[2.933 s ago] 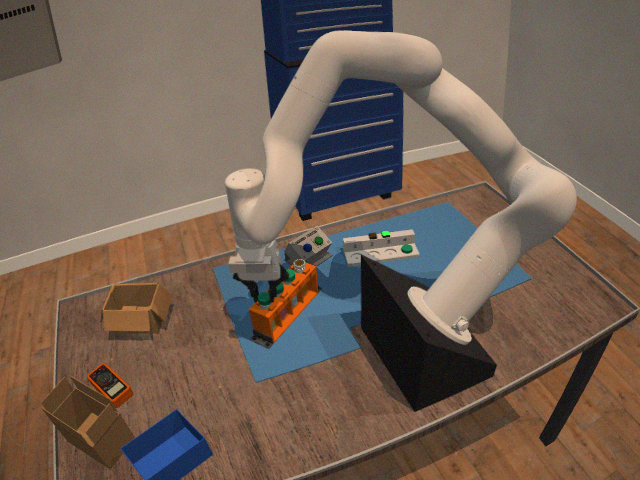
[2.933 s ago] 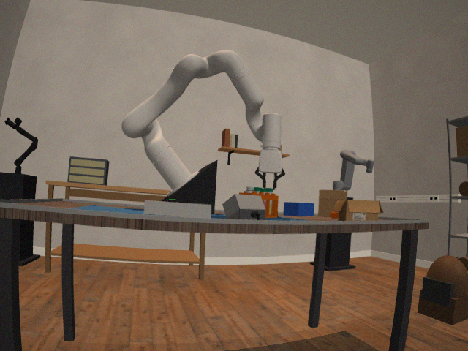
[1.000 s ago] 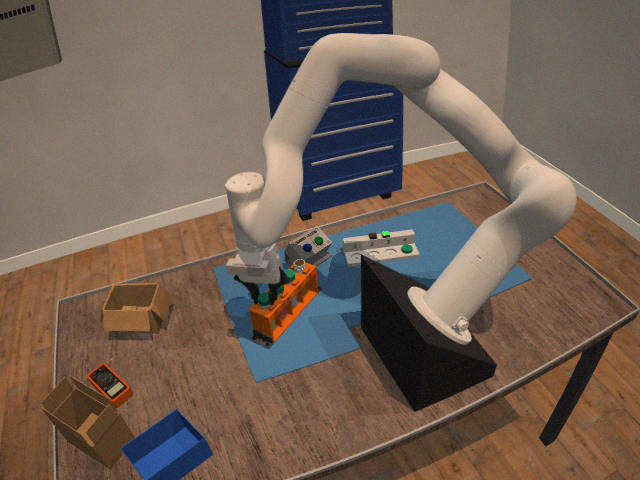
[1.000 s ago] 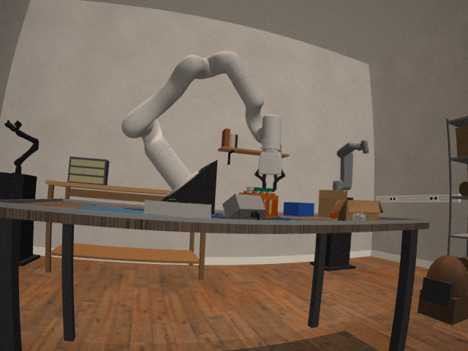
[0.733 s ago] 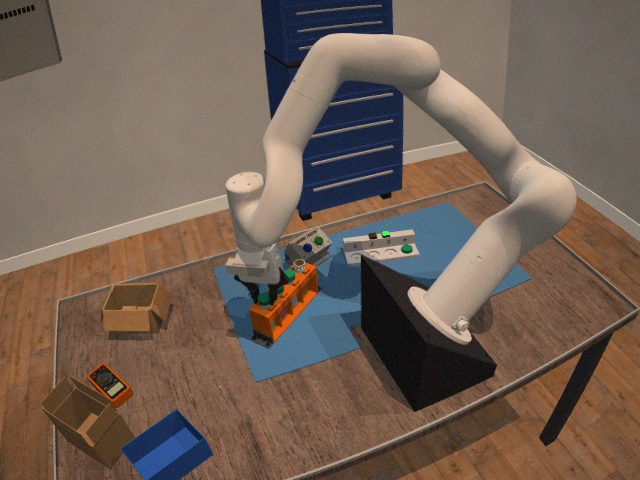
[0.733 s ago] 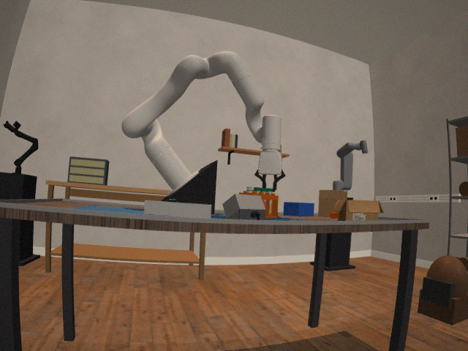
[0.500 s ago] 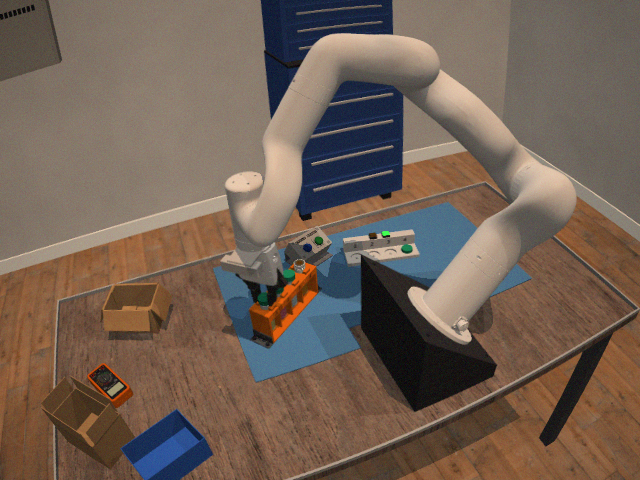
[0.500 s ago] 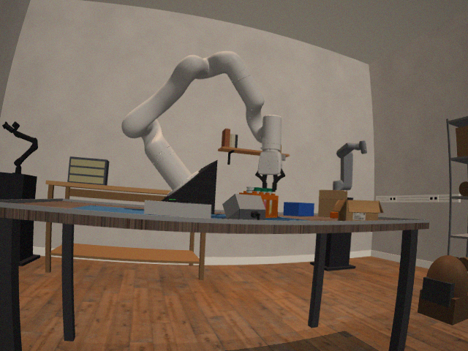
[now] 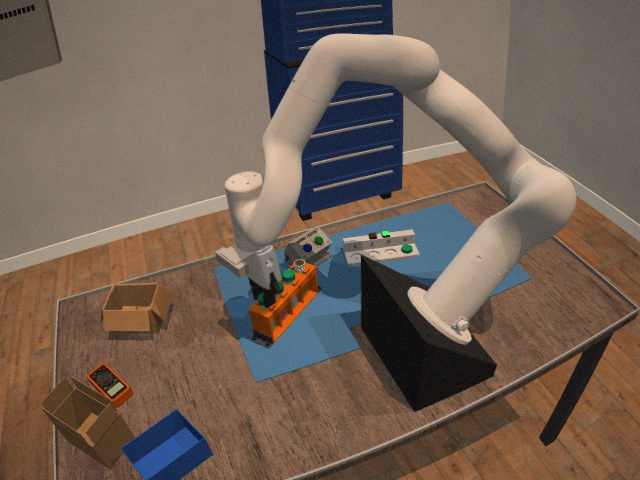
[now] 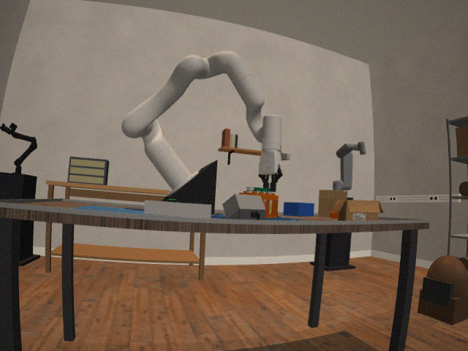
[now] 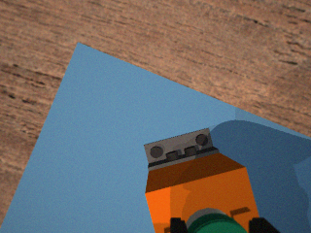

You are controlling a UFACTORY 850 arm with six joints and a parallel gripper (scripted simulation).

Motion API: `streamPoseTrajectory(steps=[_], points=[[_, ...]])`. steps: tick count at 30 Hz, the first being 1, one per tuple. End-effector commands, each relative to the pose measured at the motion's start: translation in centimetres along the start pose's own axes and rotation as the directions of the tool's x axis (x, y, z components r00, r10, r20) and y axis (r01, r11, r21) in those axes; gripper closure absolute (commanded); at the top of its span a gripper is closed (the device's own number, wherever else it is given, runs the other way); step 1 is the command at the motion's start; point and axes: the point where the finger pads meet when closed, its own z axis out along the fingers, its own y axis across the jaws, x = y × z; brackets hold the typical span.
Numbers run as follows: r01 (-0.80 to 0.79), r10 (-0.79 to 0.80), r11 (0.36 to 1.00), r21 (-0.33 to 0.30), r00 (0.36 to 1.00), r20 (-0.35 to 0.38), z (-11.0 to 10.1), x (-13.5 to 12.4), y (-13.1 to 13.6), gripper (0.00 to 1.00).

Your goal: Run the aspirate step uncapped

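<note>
The orange decapping station (image 9: 283,316) (image 10: 272,205) (image 11: 194,189) stands on the blue mat (image 9: 305,351). My gripper (image 9: 266,296) (image 10: 269,186) (image 11: 214,229) is shut on the green cap of tube 1 (image 9: 267,299) (image 11: 212,224), which sits on top of its tube at the station's near end. Tubes 2 and 3 carry green caps (image 9: 288,275). Tube 4 (image 9: 299,266) stands open. Its green cap (image 9: 407,248) lies in nest 4 of the cap tray (image 9: 361,240). The green lamp (image 9: 385,234) is lit. The key housing (image 9: 300,254) (image 10: 243,205) carries the blue key (image 9: 307,247) and the green key (image 9: 318,240).
The arm's black wedge base (image 9: 413,335) stands right of the station. A cardboard box (image 9: 135,307) lies to the left. A second open box (image 9: 82,419), an orange multimeter (image 9: 109,384) and a blue bin (image 9: 166,447) lie at the front left.
</note>
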Motion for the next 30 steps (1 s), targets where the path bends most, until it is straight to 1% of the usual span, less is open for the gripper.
streamPoseTrajectory(steps=[1, 7, 8, 18, 19, 21, 25, 30], points=[[-0.135, 0.135, 0.991, -0.012, 0.991, -0.001, -0.01, 0.04, 0.02, 1.00], [-0.135, 0.135, 0.991, -0.012, 0.991, -0.001, -0.01, 0.03, 0.02, 1.00], [-0.135, 0.135, 0.991, -0.012, 0.991, -0.001, -0.01, 0.03, 0.02, 0.54], [-0.135, 0.135, 0.991, -0.012, 0.991, -0.001, -0.01, 0.03, 0.02, 0.54], [-0.095, 0.095, 0.995, -0.012, 0.995, 0.000, -0.06, 0.03, 0.02, 0.54], [-0.095, 0.095, 0.995, -0.012, 0.995, 0.000, -0.06, 0.03, 0.02, 0.54], [0.065, -0.065, 0.998, -0.012, 0.998, 0.002, -0.10, 0.03, 0.02, 0.54], [0.262, -0.262, 0.965, -0.012, 0.965, 0.004, -0.10, 0.03, 0.01, 0.54]])
